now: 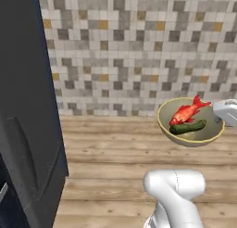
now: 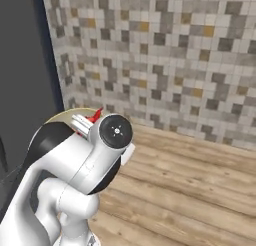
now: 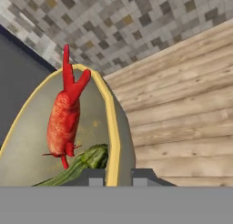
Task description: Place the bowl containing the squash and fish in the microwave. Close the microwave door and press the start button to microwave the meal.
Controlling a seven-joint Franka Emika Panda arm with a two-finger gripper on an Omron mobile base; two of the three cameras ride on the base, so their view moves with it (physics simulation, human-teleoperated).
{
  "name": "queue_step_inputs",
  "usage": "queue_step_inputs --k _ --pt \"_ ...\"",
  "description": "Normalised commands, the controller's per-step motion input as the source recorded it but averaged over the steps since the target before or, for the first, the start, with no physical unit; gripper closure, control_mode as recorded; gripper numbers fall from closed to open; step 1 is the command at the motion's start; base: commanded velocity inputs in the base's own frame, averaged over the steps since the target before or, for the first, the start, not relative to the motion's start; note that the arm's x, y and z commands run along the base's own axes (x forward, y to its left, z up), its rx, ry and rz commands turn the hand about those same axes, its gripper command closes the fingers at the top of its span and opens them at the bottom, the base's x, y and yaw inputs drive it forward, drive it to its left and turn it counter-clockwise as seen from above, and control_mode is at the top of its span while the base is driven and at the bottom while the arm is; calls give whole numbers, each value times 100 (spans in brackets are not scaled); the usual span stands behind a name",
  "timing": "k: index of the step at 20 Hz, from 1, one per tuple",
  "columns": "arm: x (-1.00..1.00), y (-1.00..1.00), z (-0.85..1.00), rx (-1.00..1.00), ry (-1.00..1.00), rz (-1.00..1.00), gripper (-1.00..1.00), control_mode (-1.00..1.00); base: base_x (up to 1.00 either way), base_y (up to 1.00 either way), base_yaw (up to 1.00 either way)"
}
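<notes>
We see a tiled wall point(image 1: 139, 51) of grey, beige and yellow squares across the back of both base views, and below it the wooden floor point(image 1: 115, 153) running the width of the scene. At the far left of the left base view stands a tall dark panel point(image 1: 28, 106), which also edges the right base view and the hand view; we cannot tell from these frames what it belongs to. Our white arm point(image 2: 75, 185) rises large in the right base view, covering most of what it carries.

The bowl point(image 1: 190, 123) is held up off the floor, in front of the wall at the right of the left base view, and tipped so that its yellow-rimmed inside faces the camera. In the hand view its rim passes between the two finger tips of our end effector point(image 3: 119, 176), one tip inside the bowl and one outside, so the end effector is clamped on the rim.

Inside the bowl the fish point(image 1: 187, 112) lies uppermost, with its forked tail reaching the rim. The squash point(image 1: 188, 127) lies just below the fish and touches it.
</notes>
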Motion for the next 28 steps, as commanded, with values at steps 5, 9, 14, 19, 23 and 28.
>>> queue_step_inputs --k 5,9,14,19,23,28 --pt "0 0 0 0 0 0 100 100 99 -39 32" --pt "0 0 0 0 0 0 100 100 77 -36 67" --pt "0 0 0 0 0 0 100 100 57 -21 77" --pt "0 0 0 0 0 0 100 100 28 -1 87" --pt "0 0 0 0 0 0 100 100 19 0 92" --pt "0 0 0 0 0 0 100 100 18 0 92"
